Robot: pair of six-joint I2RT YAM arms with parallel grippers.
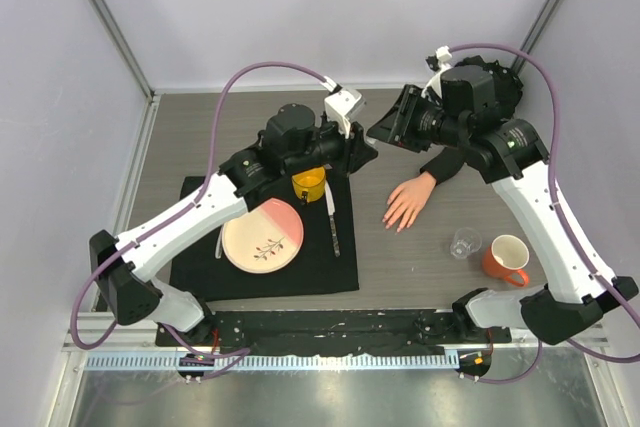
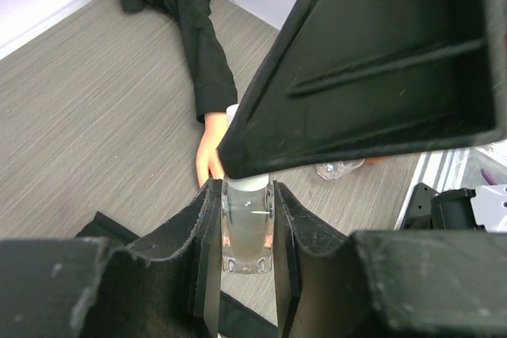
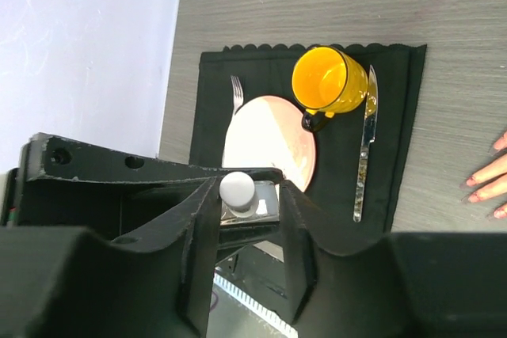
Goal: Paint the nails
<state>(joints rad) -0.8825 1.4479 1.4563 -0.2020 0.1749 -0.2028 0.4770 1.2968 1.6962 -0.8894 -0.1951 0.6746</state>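
Observation:
The mannequin hand (image 1: pixel 407 199) lies palm down on the table, its black sleeve running to the back right. Its tiny nails (image 1: pixel 392 219) point to the near left; some fingertips show in the right wrist view (image 3: pixel 489 180). My left gripper (image 1: pixel 364 153) is shut on a small clear bottle (image 2: pixel 247 231) with a white cap (image 3: pixel 237 188) and holds it above the table, left of the hand. My right gripper (image 1: pixel 380 131) is open. Its jaws stand on either side of the cap: one finger is at the cap, the other is apart from it.
A black placemat (image 1: pixel 200 257) holds a pink-and-cream plate (image 1: pixel 262 234), a yellow mug (image 1: pixel 309 184), a knife (image 1: pixel 332 222) and a fork (image 3: pixel 237 89). A small clear glass (image 1: pixel 464 243) and an orange mug (image 1: pixel 507 259) stand right of the hand.

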